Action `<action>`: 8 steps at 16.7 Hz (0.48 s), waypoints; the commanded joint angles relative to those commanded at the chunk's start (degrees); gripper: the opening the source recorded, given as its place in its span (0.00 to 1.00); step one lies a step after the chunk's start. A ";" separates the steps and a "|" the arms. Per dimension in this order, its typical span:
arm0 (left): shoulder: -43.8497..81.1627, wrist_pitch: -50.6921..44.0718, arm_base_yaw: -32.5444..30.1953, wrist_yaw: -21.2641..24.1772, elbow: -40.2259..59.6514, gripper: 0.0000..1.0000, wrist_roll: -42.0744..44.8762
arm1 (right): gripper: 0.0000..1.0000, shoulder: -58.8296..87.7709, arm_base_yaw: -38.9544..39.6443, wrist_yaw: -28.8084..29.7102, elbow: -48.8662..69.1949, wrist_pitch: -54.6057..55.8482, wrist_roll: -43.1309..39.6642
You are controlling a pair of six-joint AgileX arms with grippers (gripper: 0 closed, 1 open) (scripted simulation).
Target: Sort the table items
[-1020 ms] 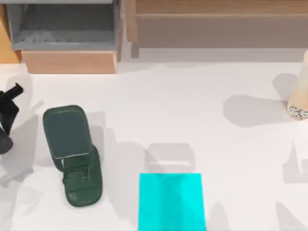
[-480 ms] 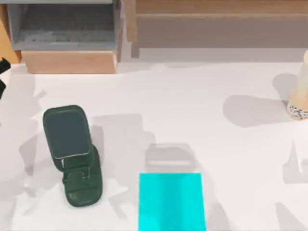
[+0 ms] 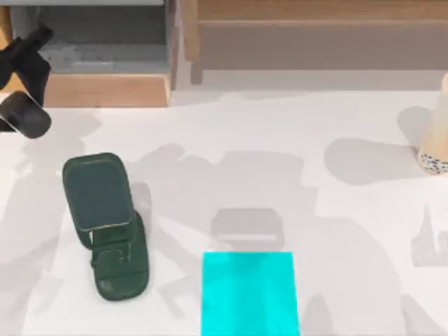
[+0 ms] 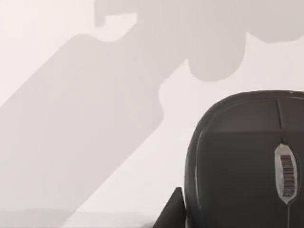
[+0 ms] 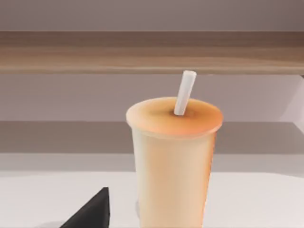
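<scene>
Top view, near edge first: a cyan pad (image 3: 247, 292) lies at the front of the table (image 3: 280, 140), and left of it stands a dark green phone stand (image 3: 105, 224), empty. No phone can be made out on the table. Farther back at the left edge, the left gripper (image 3: 24, 84) hangs over the table just in front of the grey drawer (image 3: 91, 42) of a wooden cabinet, with the black mouse (image 3: 28, 115) below it; in the left wrist view the mouse (image 4: 247, 161) sits close against a dark finger (image 4: 171, 213), top side and scroll wheel facing the camera, so I judge the fingers to be clamped on it and the mouse lifted off the surface. At the far right edge the cream cup (image 3: 435, 133) stands upright with its speckled base on the table, near a long wooden shelf (image 3: 315, 35) across the back. The right wrist view looks straight at the cup (image 5: 173, 156) and its white straw (image 5: 184, 92), with one dark finger (image 5: 90, 211) beside it and not touching; I cannot tell how far apart the right gripper's fingers are. By my reading the sort is at an early stage: the mouse is in hand but not yet put down anywhere, and the cup has not been moved.
</scene>
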 joint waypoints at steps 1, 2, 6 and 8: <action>0.04 1.82 -2.85 0.97 0.97 0.00 -1.80 | 1.00 0.00 0.00 0.00 0.00 0.00 0.00; 0.25 3.53 -6.31 1.75 1.75 0.00 -3.44 | 1.00 0.00 0.00 0.00 0.00 0.00 0.00; 2.73 8.20 -23.75 2.56 2.58 0.00 -7.67 | 1.00 0.00 0.00 0.00 0.00 0.00 0.00; 4.71 8.62 -32.89 1.47 1.29 0.00 -8.09 | 1.00 0.00 0.00 0.00 0.00 0.00 0.00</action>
